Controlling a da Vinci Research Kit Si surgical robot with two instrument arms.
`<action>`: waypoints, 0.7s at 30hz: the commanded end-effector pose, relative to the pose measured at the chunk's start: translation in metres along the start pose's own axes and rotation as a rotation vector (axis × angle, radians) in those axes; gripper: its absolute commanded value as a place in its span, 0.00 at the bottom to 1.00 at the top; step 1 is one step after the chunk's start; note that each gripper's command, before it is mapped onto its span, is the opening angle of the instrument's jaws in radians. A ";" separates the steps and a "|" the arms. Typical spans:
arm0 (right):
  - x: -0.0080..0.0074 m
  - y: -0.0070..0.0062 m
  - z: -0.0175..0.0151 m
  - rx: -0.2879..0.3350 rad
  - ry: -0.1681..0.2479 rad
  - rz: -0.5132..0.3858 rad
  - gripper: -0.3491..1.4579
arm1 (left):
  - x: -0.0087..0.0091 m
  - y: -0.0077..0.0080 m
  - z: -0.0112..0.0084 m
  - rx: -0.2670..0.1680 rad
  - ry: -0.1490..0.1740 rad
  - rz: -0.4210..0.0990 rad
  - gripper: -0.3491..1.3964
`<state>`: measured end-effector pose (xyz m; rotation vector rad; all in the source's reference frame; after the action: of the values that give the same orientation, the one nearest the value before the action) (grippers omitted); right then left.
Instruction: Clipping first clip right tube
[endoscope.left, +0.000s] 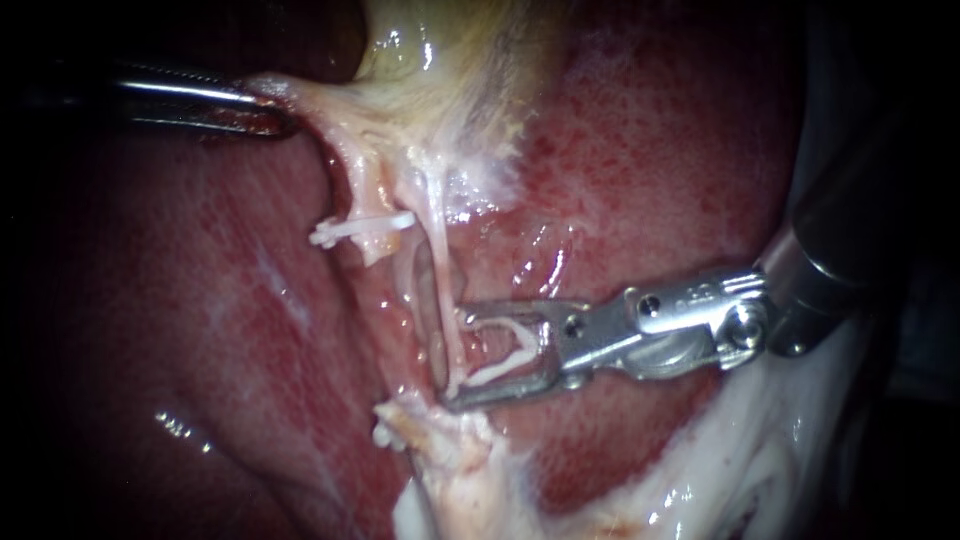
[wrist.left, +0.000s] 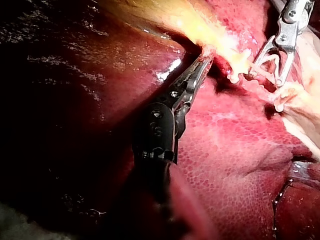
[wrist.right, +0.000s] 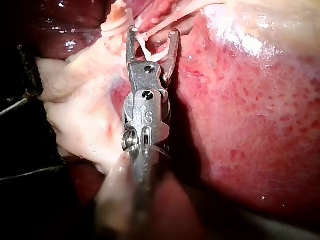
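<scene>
Upper left, our left instrument (endoscope.left: 268, 112) clamps the yellowish gallbladder (endoscope.left: 440, 70), apparently to stretch the tubes taut; at centre, our right instrument (endoscope.left: 455, 355), jaws wide and carrying an open white plastic clip (endoscope.left: 505, 352), reaches around the pale thin right tube (endoscope.left: 440, 280); the dark red liver (endoscope.left: 650, 180) lies close behind, leaving little room.

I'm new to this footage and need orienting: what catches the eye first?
The right instrument holds an open white clip around the thin right tube, mid-view. A second clip sits on the left tube beside it, and the left instrument grips pale tissue above.
</scene>
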<state>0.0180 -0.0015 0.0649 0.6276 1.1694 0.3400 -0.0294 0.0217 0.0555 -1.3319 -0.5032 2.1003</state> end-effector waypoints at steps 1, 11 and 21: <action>0.0001 0.0000 0.0001 0.013 0.014 0.016 0.46 | 0.0000 0.0000 0.0000 0.000 0.000 0.000 0.00; 0.0009 -0.0007 0.0006 0.115 0.096 0.112 0.45 | 0.0000 0.0000 0.0001 0.001 0.000 0.000 0.00; 0.0024 -0.0023 0.0003 0.156 0.121 0.157 0.43 | -0.0001 -0.0001 0.0001 0.001 0.000 0.000 0.00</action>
<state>0.0190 -0.0020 0.0617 0.8491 1.2776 0.4290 -0.0294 0.0217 0.0557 -1.3309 -0.5016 2.1003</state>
